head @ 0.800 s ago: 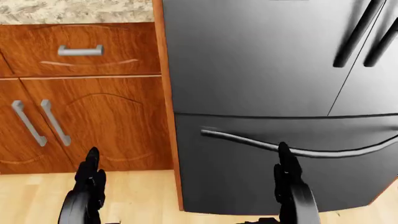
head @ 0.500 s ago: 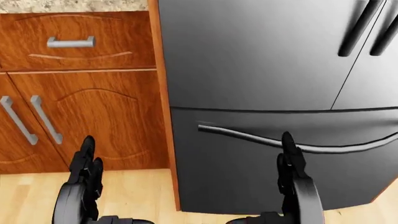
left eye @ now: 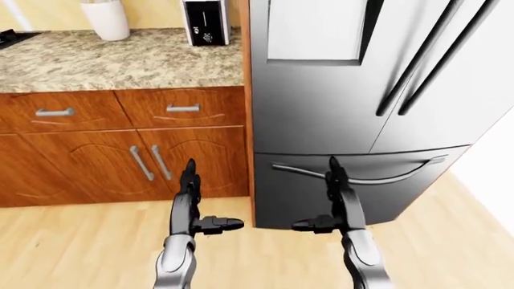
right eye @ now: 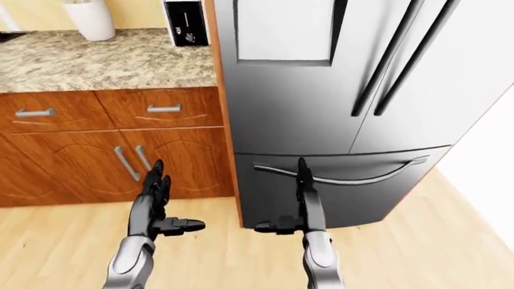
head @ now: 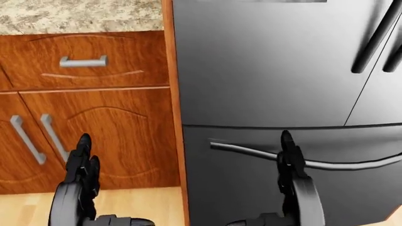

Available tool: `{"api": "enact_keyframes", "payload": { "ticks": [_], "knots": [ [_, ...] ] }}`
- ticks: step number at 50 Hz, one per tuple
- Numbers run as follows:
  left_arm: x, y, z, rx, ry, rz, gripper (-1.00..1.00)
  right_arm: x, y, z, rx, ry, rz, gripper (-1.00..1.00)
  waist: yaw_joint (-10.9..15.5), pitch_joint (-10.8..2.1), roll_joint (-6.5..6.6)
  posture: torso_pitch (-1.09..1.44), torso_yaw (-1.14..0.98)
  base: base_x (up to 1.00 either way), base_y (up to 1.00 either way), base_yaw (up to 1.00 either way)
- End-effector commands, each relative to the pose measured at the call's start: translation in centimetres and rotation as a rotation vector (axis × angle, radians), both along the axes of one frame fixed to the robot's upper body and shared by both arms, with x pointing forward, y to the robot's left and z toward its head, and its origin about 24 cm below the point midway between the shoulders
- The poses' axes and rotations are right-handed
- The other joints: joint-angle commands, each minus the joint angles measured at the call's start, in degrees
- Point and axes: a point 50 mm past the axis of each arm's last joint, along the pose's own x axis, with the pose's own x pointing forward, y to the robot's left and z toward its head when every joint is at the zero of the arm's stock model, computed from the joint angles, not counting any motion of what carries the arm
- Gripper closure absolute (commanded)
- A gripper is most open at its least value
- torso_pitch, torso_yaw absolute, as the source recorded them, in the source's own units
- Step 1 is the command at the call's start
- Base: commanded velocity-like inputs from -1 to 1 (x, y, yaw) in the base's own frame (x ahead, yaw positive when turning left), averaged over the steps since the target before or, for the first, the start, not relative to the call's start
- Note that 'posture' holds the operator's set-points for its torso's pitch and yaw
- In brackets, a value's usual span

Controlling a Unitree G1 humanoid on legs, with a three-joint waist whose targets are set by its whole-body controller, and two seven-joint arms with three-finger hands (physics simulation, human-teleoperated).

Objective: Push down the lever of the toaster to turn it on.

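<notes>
Your black-and-white boxy toaster [left eye: 206, 22] sits at the top of the left-eye view on the speckled granite counter [left eye: 120, 60], against the steel fridge [left eye: 354, 90]. Left hand [left eye: 190, 208] and right hand [left eye: 337, 208] hang spread and empty. Expect a stiff spring lever; press its tab straight down.

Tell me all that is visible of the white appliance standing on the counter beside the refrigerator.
The white appliance stands upright at the top of the left-eye view, on the speckled stone counter, close beside the refrigerator. Only its lower part shows; the top is cut off by the picture's edge. The body looks white and smooth, with a black panel on its near face bearing a small round mark. No lever can be made out. Neither hand touches it. A white vessel stands apart to its left.
</notes>
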Motion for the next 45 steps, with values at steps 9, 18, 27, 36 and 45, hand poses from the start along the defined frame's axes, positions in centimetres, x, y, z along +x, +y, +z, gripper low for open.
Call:
{"api": "enact_keyframes", "payload": {
  "ticks": [9, 18, 27, 36, 45],
  "knots": [
    [0.51, -0.39, 1.35, -0.001, -0.086, -0.019, -1.0, 0.34, -0.26, 1.65, -0.01, -0.084, -0.009, -1.0, -0.93, -0.75, 0.3, 0.0, 0.0, 0.0, 0.15, 0.0],
    [0.46, -0.4, 1.47, 0.001, -0.086, -0.017, -1.0, 0.42, -0.28, 1.58, -0.011, -0.085, -0.008, -1.0, -0.67, -0.56, 5.26, 0.0, 0.0, 0.0, 0.25, 0.0],
    [0.49, -0.36, 1.41, 0.002, -0.087, -0.016, -1.0, 0.38, -0.31, 1.62, -0.012, -0.087, -0.01, -1.0, -0.74, -0.39, 0.21, 0.0, 0.0, 0.0, 0.32, 0.0],
    [0.51, -0.36, 1.38, 0.002, -0.086, -0.015, -1.0, 0.38, -0.33, 1.63, -0.01, -0.088, -0.01, -1.0, -1.28, -1.09, -0.4, 0.0, 0.0, 0.0, 0.32, 0.0],
    [0.4, -0.39, 1.46, 0.002, -0.087, -0.014, -1.0, 0.31, -0.31, 1.69, -0.01, -0.088, -0.01, -1.0, -0.68, -0.82, 5.47, 0.0, 0.0, 0.0, 0.32, 0.0]
  ]
}}
